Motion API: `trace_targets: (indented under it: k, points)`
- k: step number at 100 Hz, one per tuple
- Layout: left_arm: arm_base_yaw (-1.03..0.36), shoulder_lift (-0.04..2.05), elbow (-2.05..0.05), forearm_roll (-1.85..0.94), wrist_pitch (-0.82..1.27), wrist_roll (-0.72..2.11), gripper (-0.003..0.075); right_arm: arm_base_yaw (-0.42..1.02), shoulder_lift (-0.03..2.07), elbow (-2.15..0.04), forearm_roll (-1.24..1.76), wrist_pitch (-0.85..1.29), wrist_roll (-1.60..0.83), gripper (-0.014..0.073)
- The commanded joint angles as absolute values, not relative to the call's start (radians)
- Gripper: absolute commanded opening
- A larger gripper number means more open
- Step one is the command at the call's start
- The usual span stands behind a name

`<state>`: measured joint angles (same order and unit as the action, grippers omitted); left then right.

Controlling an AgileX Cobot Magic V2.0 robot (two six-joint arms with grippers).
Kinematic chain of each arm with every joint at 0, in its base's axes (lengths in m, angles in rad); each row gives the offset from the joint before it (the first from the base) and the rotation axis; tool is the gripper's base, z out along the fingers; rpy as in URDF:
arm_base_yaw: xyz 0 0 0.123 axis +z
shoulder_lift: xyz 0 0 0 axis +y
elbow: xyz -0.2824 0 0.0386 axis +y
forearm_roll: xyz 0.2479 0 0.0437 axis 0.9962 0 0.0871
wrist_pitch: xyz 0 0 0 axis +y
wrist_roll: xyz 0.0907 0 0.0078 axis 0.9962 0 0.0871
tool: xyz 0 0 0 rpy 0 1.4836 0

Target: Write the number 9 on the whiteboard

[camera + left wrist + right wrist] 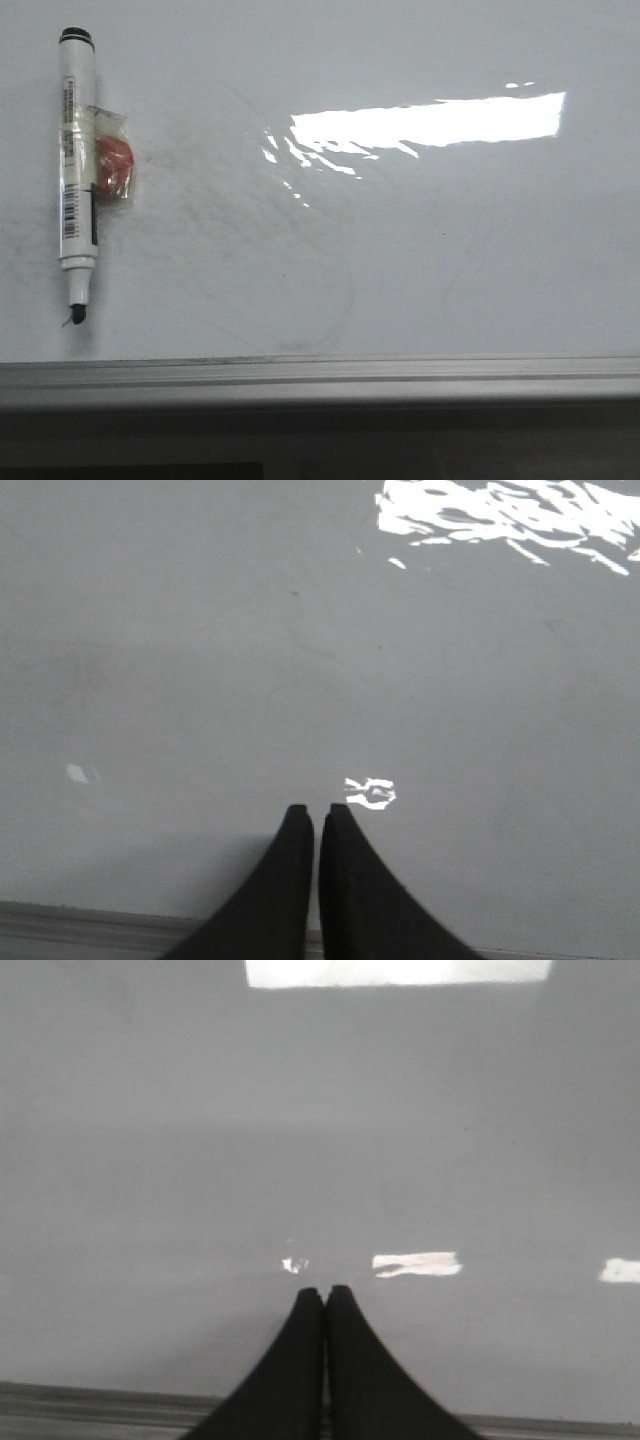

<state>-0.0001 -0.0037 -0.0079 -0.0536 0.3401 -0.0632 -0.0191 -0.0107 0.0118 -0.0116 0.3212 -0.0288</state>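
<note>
The whiteboard (pixel 420 250) fills the front view, glossy white with faint grey erased curves. The number 9 is out of view in every frame. A white marker (pixel 76 165) lies on the board at the far left, its bare black tip pointing at the near edge. A red lump in clear wrap (pixel 113 166) is stuck to the marker's side. Neither gripper appears in the front view. My left gripper (pixel 317 810) is shut and empty over bare whiteboard (pixel 200 680). My right gripper (pixel 325 1291) is also shut and empty above the whiteboard (pixel 300 1140).
A grey metal edge strip (pixel 320 372) runs along the board's near side, and both wrist views show it just behind the fingers. A bright glare patch (pixel 430 122) lies on the far right half. A tiny black mark sits at the marker's tip.
</note>
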Motion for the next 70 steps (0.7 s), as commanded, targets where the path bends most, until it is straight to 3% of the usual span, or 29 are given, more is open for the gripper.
trace_targets:
  k: [1, 70]
  points:
    - [0.001, -0.032, 0.033, -0.067, 0.301, -0.066, -0.0020, -0.023, -0.032, 0.024, -0.018, 0.303, -0.033, -0.0064]
    - [0.001, -0.032, 0.033, -0.067, 0.294, -0.066, -0.0020, -0.023, -0.032, 0.024, -0.020, 0.303, -0.033, -0.0064]
